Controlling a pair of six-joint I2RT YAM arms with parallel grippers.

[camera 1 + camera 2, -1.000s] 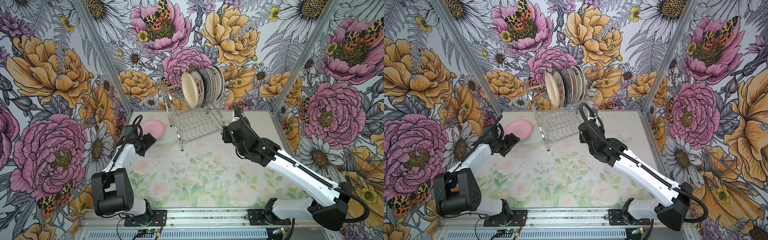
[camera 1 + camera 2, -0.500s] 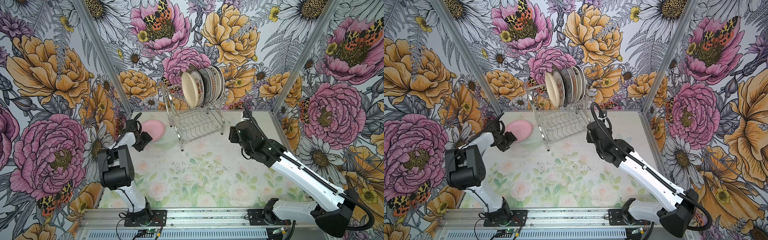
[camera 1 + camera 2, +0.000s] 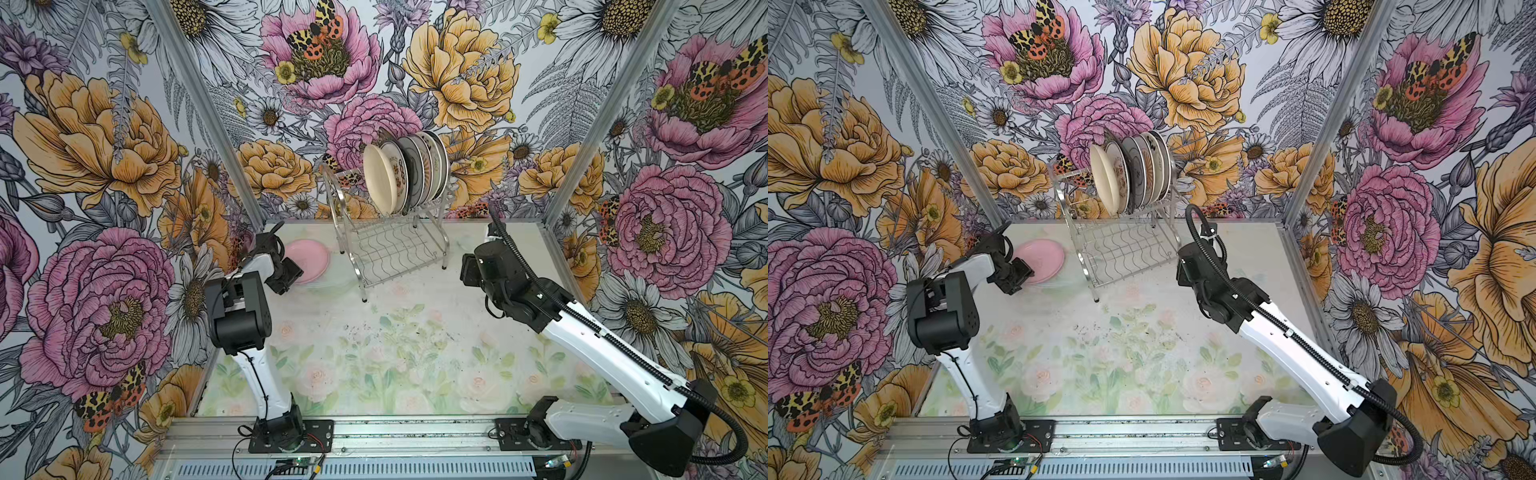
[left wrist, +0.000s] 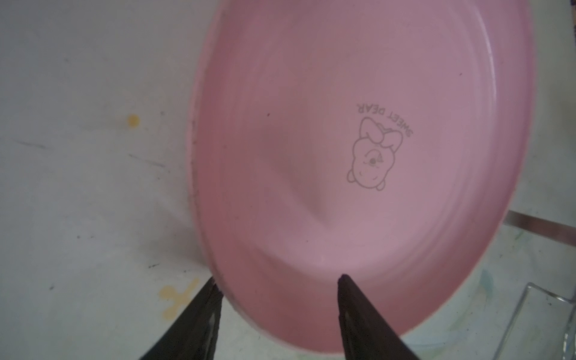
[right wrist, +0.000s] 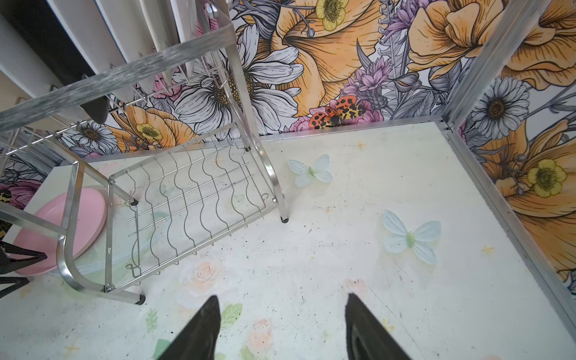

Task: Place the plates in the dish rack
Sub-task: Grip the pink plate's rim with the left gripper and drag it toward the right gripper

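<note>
A pink plate (image 3: 308, 254) (image 3: 1042, 257) lies on the table left of the dish rack (image 3: 390, 249) (image 3: 1125, 251), on top of what looks like a clear glass plate (image 3: 337, 286). My left gripper (image 4: 279, 279) (image 3: 290, 274) is open astride the pink plate's (image 4: 358, 156) near rim, one finger over the plate and one outside the edge. Several plates (image 3: 405, 170) (image 3: 1129, 172) stand upright in the rack's upper tier; the lower tier (image 5: 187, 193) holds nothing. My right gripper (image 5: 280, 299) (image 3: 466, 270) hangs open over bare table right of the rack.
Flowered walls with metal corner posts (image 3: 582, 137) close in the table at the back and both sides. The rack's legs (image 5: 283, 218) stand near the back wall. Printed butterflies (image 5: 411, 237) mark the tabletop.
My left gripper reached back to the pink plate's rim and its jaws narrowed around it. The right arm drew away from the rack toward the right.
</note>
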